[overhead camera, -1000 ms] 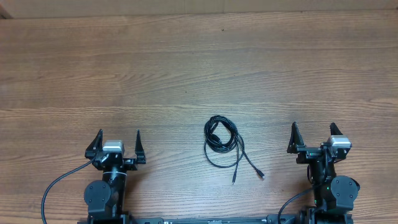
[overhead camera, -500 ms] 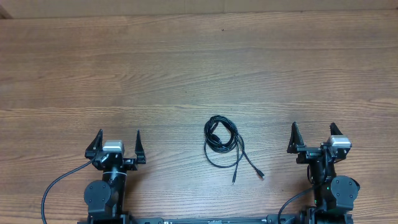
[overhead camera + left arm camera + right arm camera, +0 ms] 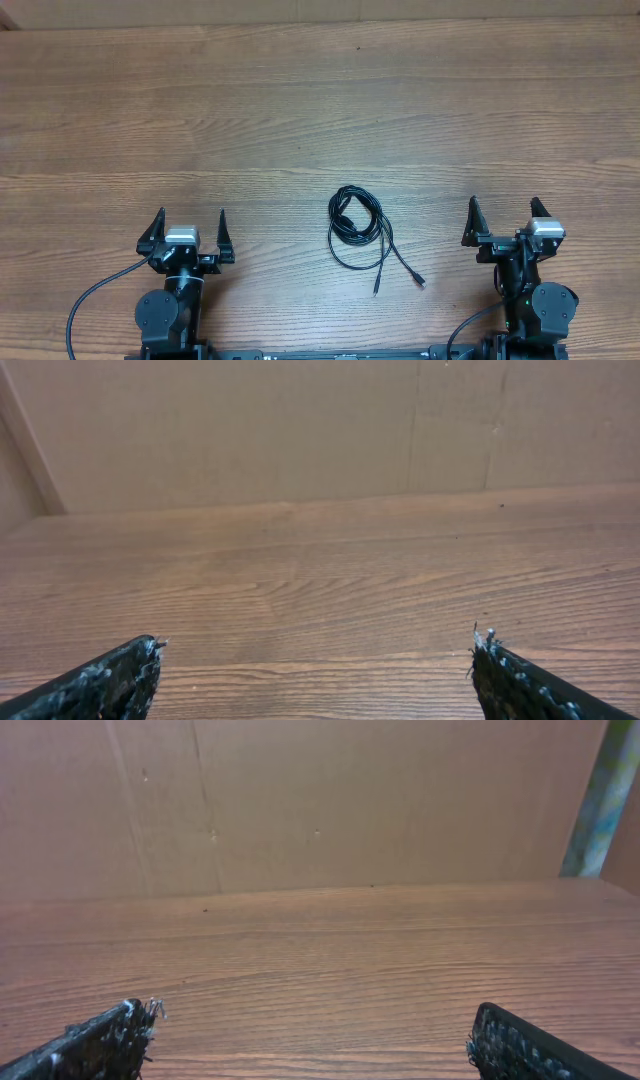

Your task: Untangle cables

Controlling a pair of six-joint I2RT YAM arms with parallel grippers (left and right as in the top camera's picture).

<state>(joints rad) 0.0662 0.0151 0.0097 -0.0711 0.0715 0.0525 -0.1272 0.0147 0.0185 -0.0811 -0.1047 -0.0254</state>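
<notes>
1. The cables [image 3: 357, 228] are seen as thin black cords lying flat on the table, in the space between the two arms and well apart from both grippers.
2. The table [image 3: 300, 100] is surfaced in brown wood grain, with long streaks running from side to side. In the wrist views a plain tan panel [image 3: 250, 430] is seen standing behind its far edge.
3. At the left, the left gripper [image 3: 190, 215] is shown with its jaws spread wide, and nothing is held between them. Its fingers [image 3: 110, 680] are black, tapered and rough-surfaced.
4. The left arm is folded up at the near edge of the table, with the gripper pointed toward the far side. A thick black wire [image 3: 85, 300] is curved away from its base.
5. In the middle, the cables are wound into small overlapping loops at the far end, with a wider, looser loop below them. Two tails are trailed toward the near edge and to the right, finished by one plug end [image 3: 376, 291] and a second plug end [image 3: 421, 285].
6. At the right, the right gripper [image 3: 504, 203] is likewise held fully apart and is closed on nothing. Its dark fingers [image 3: 100, 1035] are seen low in the right wrist view, above bare wood.
7. The right arm is set in the same folded pose at the near edge, pointed toward the far side.
</notes>
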